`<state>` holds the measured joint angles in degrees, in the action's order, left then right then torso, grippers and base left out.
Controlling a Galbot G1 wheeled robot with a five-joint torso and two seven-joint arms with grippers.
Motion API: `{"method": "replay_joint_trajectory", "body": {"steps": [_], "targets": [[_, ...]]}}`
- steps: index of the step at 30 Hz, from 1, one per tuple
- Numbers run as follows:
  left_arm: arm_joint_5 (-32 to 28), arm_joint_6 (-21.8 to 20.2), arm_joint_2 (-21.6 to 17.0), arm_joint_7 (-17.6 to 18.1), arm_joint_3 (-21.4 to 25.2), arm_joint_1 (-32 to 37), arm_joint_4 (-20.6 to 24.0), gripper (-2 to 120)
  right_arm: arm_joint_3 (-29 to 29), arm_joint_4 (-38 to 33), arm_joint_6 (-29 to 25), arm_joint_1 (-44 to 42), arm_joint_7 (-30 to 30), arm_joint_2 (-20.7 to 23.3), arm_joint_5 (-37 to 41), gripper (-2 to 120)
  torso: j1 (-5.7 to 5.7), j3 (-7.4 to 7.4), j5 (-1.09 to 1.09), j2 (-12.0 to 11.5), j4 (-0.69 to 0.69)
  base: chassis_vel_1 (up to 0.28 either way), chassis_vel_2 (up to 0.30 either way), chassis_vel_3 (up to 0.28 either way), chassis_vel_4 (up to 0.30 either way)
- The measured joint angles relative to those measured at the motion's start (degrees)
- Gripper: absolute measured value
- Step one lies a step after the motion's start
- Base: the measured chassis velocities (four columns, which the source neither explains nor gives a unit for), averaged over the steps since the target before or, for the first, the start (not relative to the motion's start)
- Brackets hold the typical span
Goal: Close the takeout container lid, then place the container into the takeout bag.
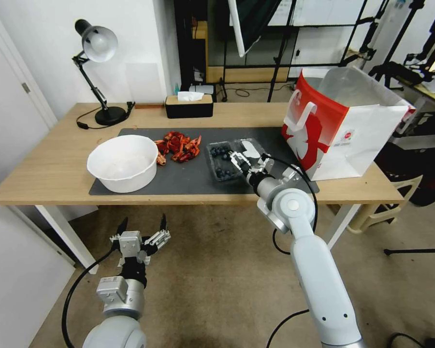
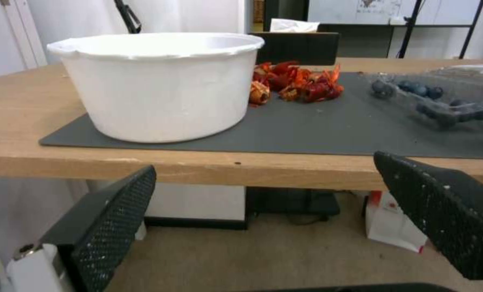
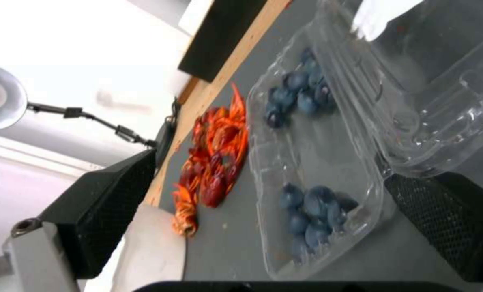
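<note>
Spread wide and gripping nothing, our right gripper (image 1: 250,163) is hovering over the small clear plastic clamshell container (image 1: 223,159) of blueberries on the dark mat; its labelled clear lid (image 1: 249,146) is lying open, so we're still facing closing and bagging. Our left gripper (image 1: 141,235) is idling open in front of the wooden table (image 1: 43,169). We're seeing red crayfish shells (image 1: 179,146) just beside the container, and the red-and-white paper bag (image 1: 343,125) is standing nearby.

The right arm stretched forward, its tool (image 1: 250,162) low with fingers spread apart. The left arm hung back low, its tool (image 1: 142,231) nearly level, fingers wide apart.
</note>
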<state>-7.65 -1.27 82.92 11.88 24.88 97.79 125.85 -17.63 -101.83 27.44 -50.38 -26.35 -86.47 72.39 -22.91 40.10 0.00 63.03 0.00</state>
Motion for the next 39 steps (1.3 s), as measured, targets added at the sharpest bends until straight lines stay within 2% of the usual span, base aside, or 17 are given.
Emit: {"method": "replay_joint_trajectory", "body": {"steps": [19, 39], "targets": [[0.45, 0.9, 0.49, 0.22, -0.06, 0.15, -0.58, 100, 2.4, -0.73, 0.24, -1.43, -0.55, -2.33, -2.37, 100, 0.0, 0.0, 0.0, 0.01, 0.0, 0.0, 0.0, 0.0, 0.0], [0.84, 0.93, 0.83, 0.29, -0.23, 0.07, -0.87, 100, 3.95, -6.35, 0.5, -4.69, -4.26, -2.56, -2.33, 100, 0.0, 0.0, 0.0, 0.0, 0.0, 0.0, 0.0, 0.0, 0.0]]}}
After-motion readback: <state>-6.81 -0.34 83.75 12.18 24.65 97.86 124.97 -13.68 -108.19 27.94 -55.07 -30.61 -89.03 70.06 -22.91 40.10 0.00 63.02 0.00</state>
